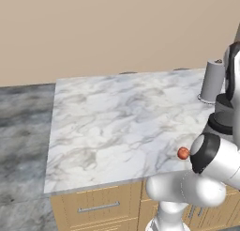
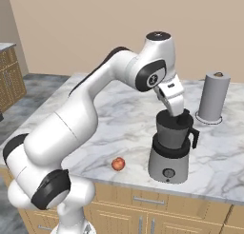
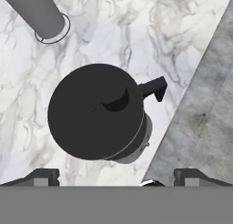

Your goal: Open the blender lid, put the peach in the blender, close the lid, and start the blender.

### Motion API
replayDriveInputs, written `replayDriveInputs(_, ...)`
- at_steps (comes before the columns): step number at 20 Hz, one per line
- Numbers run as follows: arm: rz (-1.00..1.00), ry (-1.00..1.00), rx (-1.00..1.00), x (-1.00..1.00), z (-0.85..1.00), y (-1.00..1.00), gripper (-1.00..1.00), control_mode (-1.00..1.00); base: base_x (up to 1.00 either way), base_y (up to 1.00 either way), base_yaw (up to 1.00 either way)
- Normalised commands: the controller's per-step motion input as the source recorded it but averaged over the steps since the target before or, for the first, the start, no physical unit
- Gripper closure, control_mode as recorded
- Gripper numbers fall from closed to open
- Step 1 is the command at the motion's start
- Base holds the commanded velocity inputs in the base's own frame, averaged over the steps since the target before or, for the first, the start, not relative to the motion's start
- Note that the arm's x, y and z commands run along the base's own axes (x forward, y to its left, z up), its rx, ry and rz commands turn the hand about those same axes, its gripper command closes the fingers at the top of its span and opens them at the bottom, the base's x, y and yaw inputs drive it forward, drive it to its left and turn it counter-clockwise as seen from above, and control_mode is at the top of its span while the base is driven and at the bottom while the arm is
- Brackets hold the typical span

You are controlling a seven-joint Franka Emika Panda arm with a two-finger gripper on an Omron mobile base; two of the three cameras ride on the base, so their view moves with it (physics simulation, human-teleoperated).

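The blender stands near the counter's front edge, silver-grey base below and dark jar with side handle above. The black blender lid sits on the jar, its small knob near the middle. My gripper hangs just above the jar's top, open, with nothing between its fingers. In the hand view my gripper has its fingertips spread wide, and the lid lies ahead of them. The peach, a small orange-red ball, rests on the marble left of the blender, also seen as the peach.
A plain grey upright cylinder stands behind and right of the blender, also visible as the cylinder. The marble counter stretches to the left. Its front edge runs close beside the blender, with dark floor beyond.
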Motion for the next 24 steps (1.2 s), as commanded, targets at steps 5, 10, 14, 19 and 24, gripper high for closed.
replayDriveInputs(5, 0.00, 0.00, 0.00, 0.00, -0.01, -0.30, -1.00, -1.00, 0.00, 0.00, 0.00)
replayDriveInputs(10, 0.00, 0.00, 0.00, 0.08, -0.11, -0.24, -1.00, -1.00, 0.00, 0.00, 0.00)
replayDriveInputs(14, 0.00, 0.02, 0.00, 0.09, -0.20, -0.13, -1.00, -1.00, 0.00, 0.00, 0.00)
replayDriveInputs(19, 0.00, 0.02, 0.00, 0.14, -0.21, -0.08, -1.00, -1.00, 0.00, 0.00, 0.00)
replayDriveInputs(24, 0.01, 0.01, 0.00, 0.19, -0.12, -0.01, -1.00, -1.00, 0.00, 0.00, 0.00)
